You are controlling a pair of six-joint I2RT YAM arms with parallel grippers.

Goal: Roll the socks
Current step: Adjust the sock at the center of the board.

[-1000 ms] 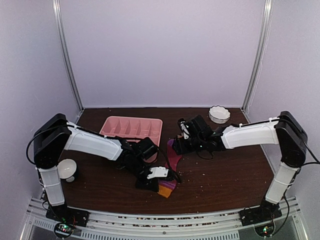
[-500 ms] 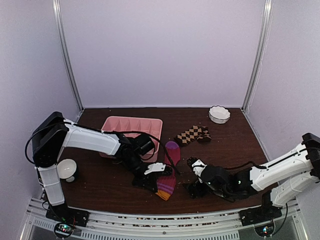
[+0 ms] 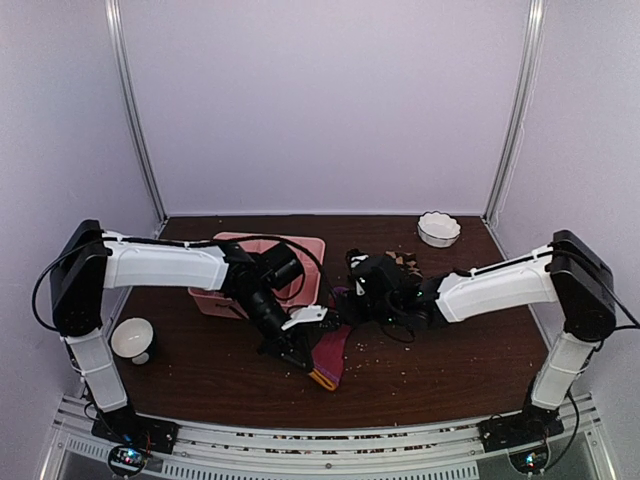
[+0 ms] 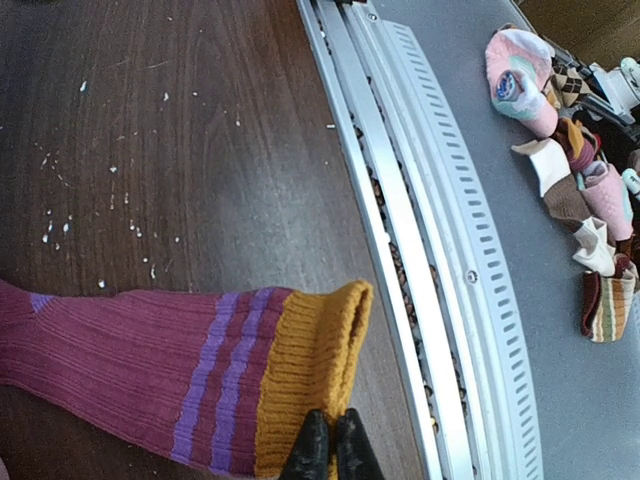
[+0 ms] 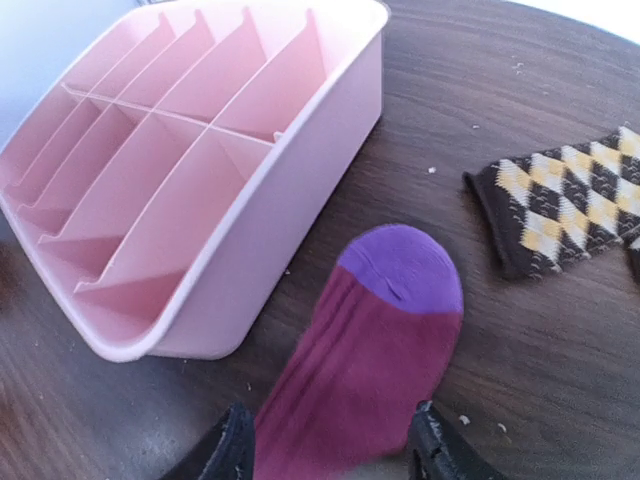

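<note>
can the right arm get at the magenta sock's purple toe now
Probably yes: the right gripper, jaws open, straddles the magenta ribbed fabric sock just short of its purple toe, and nothing covers it.

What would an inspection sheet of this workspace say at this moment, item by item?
Surface: dark wooden table, strewn with pale crumbs.
Job's things: magenta sock lying flat, not rolled; checkered sock flat beside its purple toe, apart from it.
Clutter: pink divided tray, compartments in view empty; scalloped white bowl; plain white bowl.
Claws: left claw shut on the magenta sock's orange cuff; right claw open, fingers astride the sock's foot.
Cables: black cable looping over the tray.
Surroundings: pale walls; metal rail; pile of other socks beyond it.
</note>
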